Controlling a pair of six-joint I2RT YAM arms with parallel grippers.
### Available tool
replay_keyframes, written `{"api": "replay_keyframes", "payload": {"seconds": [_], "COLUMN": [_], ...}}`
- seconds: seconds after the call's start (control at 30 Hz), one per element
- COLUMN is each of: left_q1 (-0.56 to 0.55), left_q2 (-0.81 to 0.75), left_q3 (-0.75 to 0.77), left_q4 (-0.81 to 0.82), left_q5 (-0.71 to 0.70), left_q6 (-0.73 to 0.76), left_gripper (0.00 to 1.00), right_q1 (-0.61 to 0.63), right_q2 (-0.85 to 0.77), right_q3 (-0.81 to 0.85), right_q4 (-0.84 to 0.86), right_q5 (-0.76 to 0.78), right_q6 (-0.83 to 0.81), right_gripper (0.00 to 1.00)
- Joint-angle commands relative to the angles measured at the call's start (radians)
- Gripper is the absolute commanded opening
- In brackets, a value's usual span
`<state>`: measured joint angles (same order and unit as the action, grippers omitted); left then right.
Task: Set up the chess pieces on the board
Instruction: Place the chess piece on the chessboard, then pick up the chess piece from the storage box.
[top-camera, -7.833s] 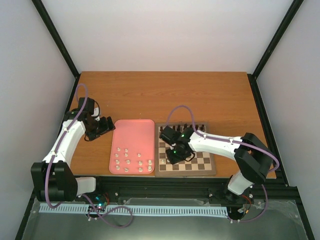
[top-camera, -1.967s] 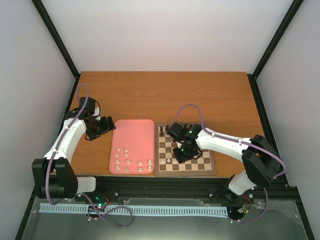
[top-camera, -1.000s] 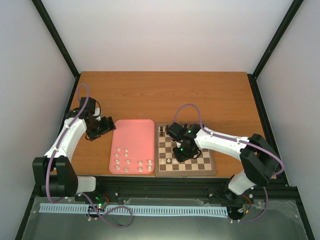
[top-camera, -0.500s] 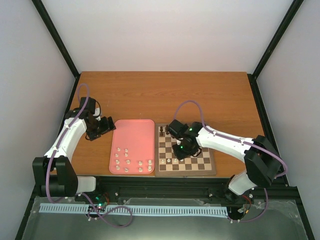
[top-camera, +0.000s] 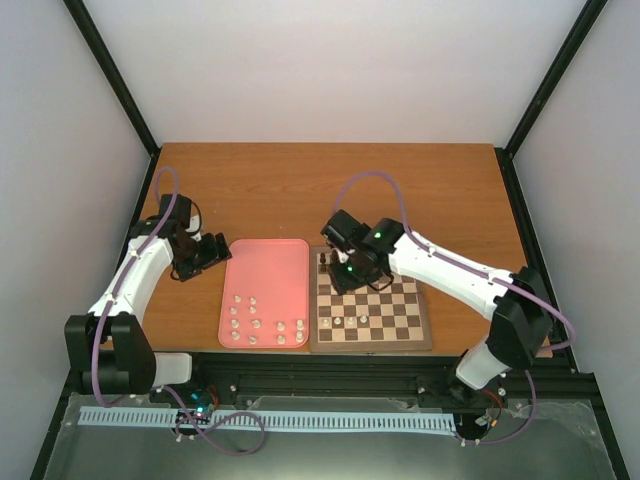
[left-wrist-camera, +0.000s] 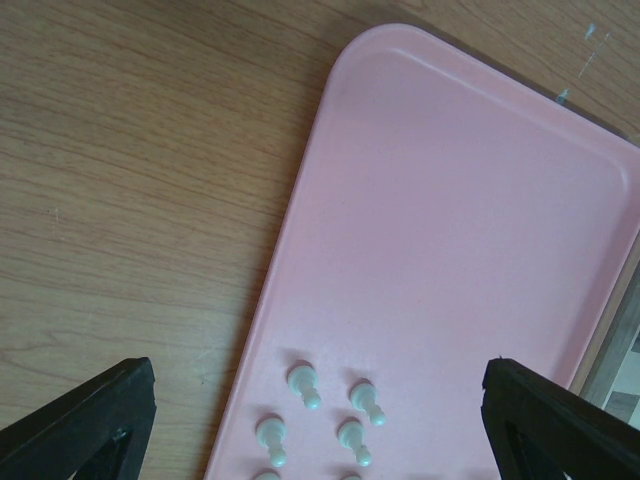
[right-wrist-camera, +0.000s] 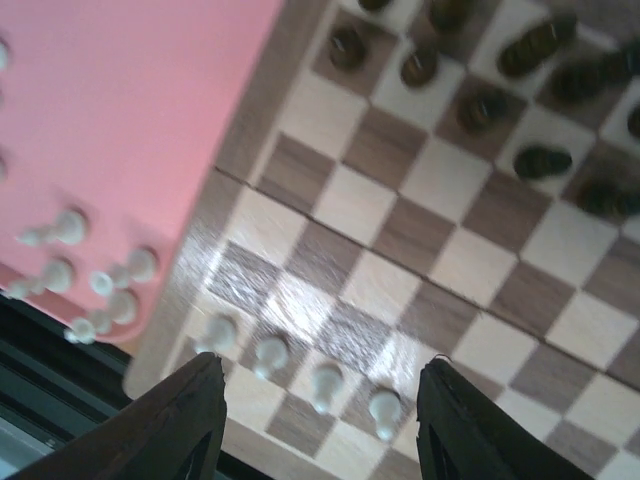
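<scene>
The board lies right of the pink tray. Several white chess pieces stand in the tray's near part. In the right wrist view, several more white pieces stand in a row on the board near its front edge. My right gripper hangs open and empty above the board's far left part, its fingers wide apart. My left gripper is open and empty just left of the tray, looking down at tray pieces.
Dark brown pieces stand along the board's far rows. The tray has bare pink floor in its far half. Wooden table stretches behind both. The black frame rail runs just before the board.
My right gripper has opened and lifted back toward the far left of the board. The left arm has stayed still.
</scene>
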<state>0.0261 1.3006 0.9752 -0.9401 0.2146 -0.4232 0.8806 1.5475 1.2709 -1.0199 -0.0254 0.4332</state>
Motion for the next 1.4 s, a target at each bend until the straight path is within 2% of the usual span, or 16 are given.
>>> {"api": "replay_keyframes", "payload": {"seconds": [0.0,0.27,0.43,0.63,0.77,0.93,1.13,1.37], "left_q1": [0.003,0.003,0.005,0.019,0.028,0.08,0.185,0.199], "left_q2": [-0.026,-0.031,-0.019,0.011,0.018,0.004,-0.032,-0.041], "left_q3": [0.015,0.011,0.01,0.098,0.146,0.123,0.052,0.047], "left_q4": [0.007,0.013,0.011,-0.05,-0.089,-0.114,-0.111,-0.103], "left_q5": [0.013,0.017,0.005,-0.046,-0.125,-0.191,-0.188,-0.215], "left_q6": [-0.009,-0.015,-0.025,-0.036,-0.049,-0.09,-0.179,-0.211], "left_gripper": [1.0,1.0,1.0,1.0,1.0,1.0,1.0,1.0], "right_q1": [0.009,0.08,0.097,0.123,0.124,0.133,0.142,0.163], "right_q2": [0.078,0.283,0.394,0.545,0.603,0.692,0.768,0.842], "right_q3": [0.118,0.317,0.43,0.591,0.621,0.681,0.728,0.804], "right_q4": [0.012,0.046,0.128,0.169,0.218,0.183,0.156,0.103], "right_q5": [-0.036,-0.102,-0.17,-0.205,-0.214,-0.215,-0.25,-0.259], "right_q6": [-0.051,-0.122,-0.127,-0.135,-0.074,-0.056,-0.066,-0.092], "right_gripper": [0.52,0.51,0.51,0.5,0.49,0.48,0.48,0.48]}}
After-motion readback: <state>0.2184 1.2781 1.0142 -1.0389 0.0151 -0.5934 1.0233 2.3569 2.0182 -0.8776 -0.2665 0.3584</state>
